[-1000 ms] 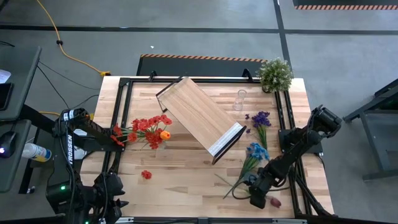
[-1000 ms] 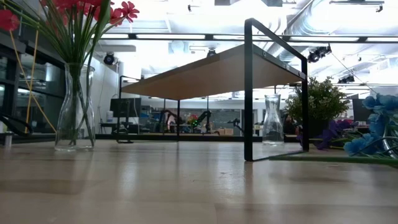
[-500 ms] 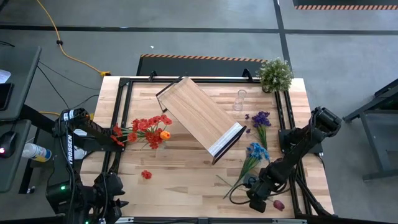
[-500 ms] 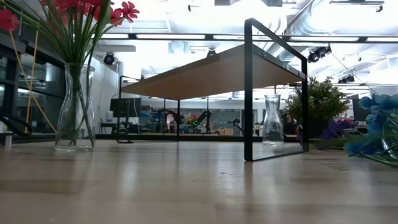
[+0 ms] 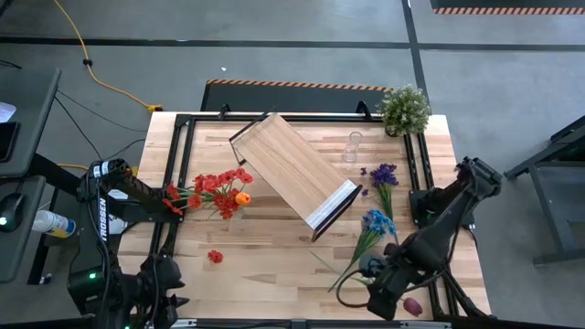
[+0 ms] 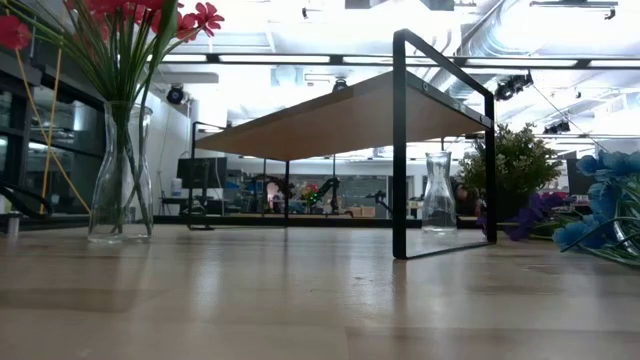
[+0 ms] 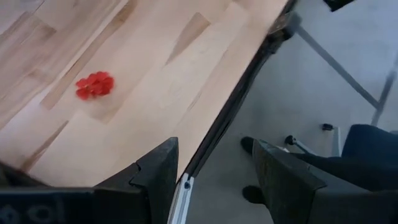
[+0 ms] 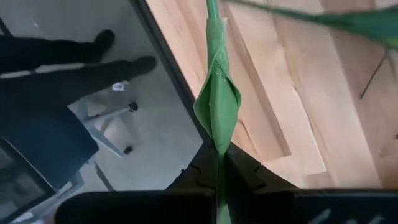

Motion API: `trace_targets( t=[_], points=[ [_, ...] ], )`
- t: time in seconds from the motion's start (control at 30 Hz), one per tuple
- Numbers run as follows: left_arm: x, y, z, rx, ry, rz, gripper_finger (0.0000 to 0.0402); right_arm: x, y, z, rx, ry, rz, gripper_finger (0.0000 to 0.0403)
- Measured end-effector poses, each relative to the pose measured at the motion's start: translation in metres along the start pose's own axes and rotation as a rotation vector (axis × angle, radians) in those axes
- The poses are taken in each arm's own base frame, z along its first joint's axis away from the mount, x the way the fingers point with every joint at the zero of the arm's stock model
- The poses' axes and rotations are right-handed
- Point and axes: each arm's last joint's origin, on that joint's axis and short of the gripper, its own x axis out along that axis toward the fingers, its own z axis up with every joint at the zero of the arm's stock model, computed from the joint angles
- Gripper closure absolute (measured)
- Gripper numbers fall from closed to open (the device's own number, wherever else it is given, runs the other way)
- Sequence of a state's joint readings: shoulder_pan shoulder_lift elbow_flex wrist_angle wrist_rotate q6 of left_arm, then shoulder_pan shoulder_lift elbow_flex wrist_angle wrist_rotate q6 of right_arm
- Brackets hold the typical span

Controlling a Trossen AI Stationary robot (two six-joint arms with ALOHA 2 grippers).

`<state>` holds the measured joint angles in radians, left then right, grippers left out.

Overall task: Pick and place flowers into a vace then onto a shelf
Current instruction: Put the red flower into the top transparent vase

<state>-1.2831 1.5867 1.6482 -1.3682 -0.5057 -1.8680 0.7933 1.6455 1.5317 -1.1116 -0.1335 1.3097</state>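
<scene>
Right wrist view shows the right gripper [image 8: 219, 163] clenched on a green flower stem [image 8: 216, 106], a leaf bunched just above the fingertips. From above, that gripper [image 5: 395, 294] sits at the table's near right corner, and over the last second it has drawn back toward the table edge. The dark red bloom [image 5: 412, 306] has trailed along with it, so this looks like the start of a lift rather than a slip.

Just beside it lies the blue flower [image 5: 376, 222], with the purple flower [image 5: 384, 174] farther back near the empty glass vase [image 5: 352, 146].

The shelf [image 5: 294, 172] stands diagonally mid-table. Beyond it, red and orange flowers [image 5: 219, 187] already stand in the filled vase [image 6: 121, 170]. A loose red bloom [image 5: 215, 257] lies on the wood.

The left gripper [image 7: 211, 174] waits half-spread and empty at the near left edge.
</scene>
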Motion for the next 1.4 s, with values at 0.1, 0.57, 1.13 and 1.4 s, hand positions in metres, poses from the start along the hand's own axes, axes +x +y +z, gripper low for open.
trace_targets(
  t=[0.1,0.57,1.13,1.4],
  points=[
    [0.0,-0.005,0.0,0.043,-0.021,-0.051,0.0163,-0.024,0.007,0.0,-0.001,-0.042,0.018,0.0403],
    [0.003,-0.026,0.01,0.1,-0.134,-0.215,0.0163,-0.042,0.071,0.026,-0.237,-0.108,-0.121,0.0402],
    [-0.03,-0.061,0.105,0.368,-0.218,-0.398,0.0163,-0.04,0.075,0.048,-0.337,-0.237,-0.179,0.0402],
    [-0.015,-0.062,0.139,0.406,-0.155,-0.416,0.0163,-0.043,0.071,0.066,-0.413,-0.236,-0.168,0.0402]
  ],
)
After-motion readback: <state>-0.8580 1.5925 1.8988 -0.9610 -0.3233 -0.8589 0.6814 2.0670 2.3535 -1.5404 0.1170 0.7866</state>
